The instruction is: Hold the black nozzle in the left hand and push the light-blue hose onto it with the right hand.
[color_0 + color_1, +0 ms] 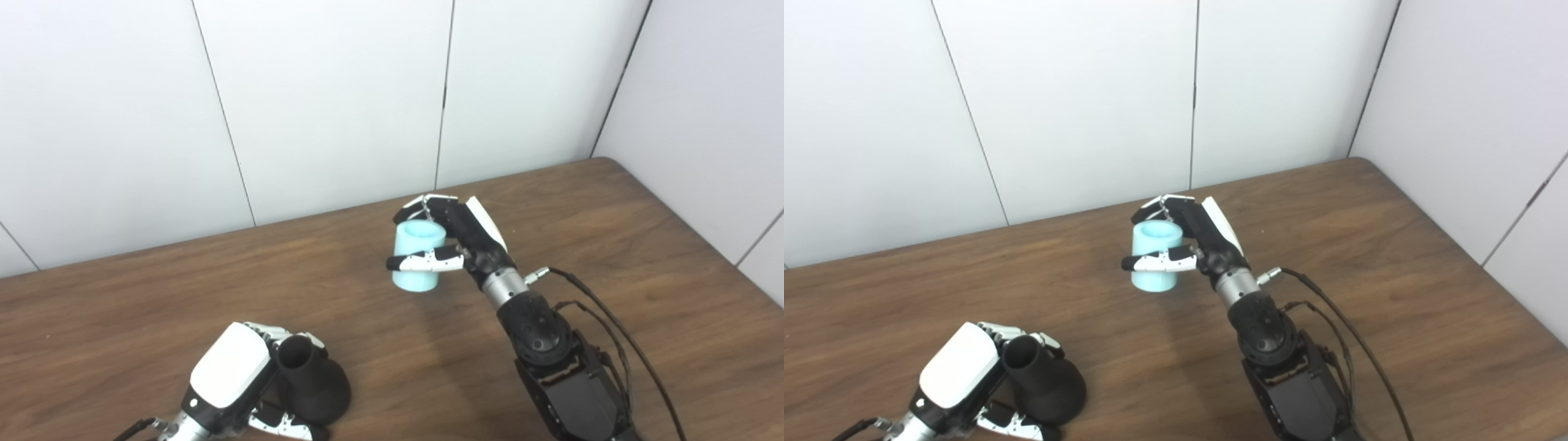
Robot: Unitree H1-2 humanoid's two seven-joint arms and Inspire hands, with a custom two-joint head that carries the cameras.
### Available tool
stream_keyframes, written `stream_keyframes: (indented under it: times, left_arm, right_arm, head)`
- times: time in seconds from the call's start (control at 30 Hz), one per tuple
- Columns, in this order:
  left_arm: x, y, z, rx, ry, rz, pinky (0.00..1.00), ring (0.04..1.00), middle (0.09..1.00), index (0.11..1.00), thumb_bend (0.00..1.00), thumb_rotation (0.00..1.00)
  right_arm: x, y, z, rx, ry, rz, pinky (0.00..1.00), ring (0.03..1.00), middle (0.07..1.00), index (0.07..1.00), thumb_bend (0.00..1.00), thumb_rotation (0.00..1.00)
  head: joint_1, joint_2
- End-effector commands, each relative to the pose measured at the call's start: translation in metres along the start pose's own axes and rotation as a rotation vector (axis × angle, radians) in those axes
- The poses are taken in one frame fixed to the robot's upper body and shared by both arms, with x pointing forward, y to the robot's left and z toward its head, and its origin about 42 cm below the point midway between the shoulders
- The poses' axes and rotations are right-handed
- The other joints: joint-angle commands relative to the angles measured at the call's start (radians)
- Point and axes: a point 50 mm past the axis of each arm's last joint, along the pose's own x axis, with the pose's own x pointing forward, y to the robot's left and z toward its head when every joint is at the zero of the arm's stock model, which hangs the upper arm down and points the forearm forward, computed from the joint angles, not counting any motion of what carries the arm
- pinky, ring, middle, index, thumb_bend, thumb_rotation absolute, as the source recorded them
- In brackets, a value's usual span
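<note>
Both grasps done: my left hand [236,373] wraps the nozzle [312,383] at lower left, my right hand [456,242] clasps the hose [418,263] at centre — well apart, so aligning and pushing remain.

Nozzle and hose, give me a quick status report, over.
Left hand shut on black nozzle, low at table. Right hand shut on light-blue hose, held upright. Parts apart, not yet joined. Nothing between them.

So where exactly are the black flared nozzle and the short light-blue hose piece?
black flared nozzle [321,386], left eye view, on its wide flared body.
short light-blue hose piece [416,278], left eye view, on its lower side wall.
</note>
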Motion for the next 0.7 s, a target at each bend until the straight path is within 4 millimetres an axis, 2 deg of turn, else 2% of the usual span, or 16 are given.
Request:
stream_keyframes:
  times: [0.0,0.2,0.47,0.5,0.67]
  left_arm:
    - [-0.031,-0.051,0.025,-0.141,0.052,-0.094,0.19,0.323,0.45,0.552,0.49,0.0]
    - [-0.03,-0.052,0.026,-0.14,0.052,-0.095,0.17,0.319,0.437,0.542,0.49,0.0]
    - [-0.027,-0.055,0.027,-0.137,0.053,-0.105,0.17,0.32,0.434,0.54,0.49,0.0]
    - [-0.027,-0.055,0.027,-0.139,0.053,-0.105,0.17,0.355,0.471,0.507,0.5,0.0]
    - [-0.025,-0.058,0.028,-0.142,0.058,-0.114,0.17,0.322,0.436,0.541,0.49,0.0]
  right_arm:
    - [0.005,-0.001,0.023,0.014,-0.12,0.005,0.33,0.396,0.505,0.551,0.51,0.0]
    - [0.004,0.01,0.032,0.007,-0.181,0.062,0.32,0.387,0.509,0.56,0.5,0.0]
    - [0.005,0.013,0.047,-0.003,-0.244,0.096,0.32,0.391,0.505,0.55,0.51,0.0]
    - [0.005,0.014,0.05,0.001,-0.244,0.1,0.32,0.389,0.505,0.549,0.51,0.0]
    - [0.005,0.014,0.06,0.014,-0.289,0.122,0.31,0.387,0.505,0.551,0.51,0.0]
  head:
    - [0.005,0.001]
    - [0.021,0.001]
    - [0.057,0.005]
    - [0.064,0.006]
    - [0.079,0.006]
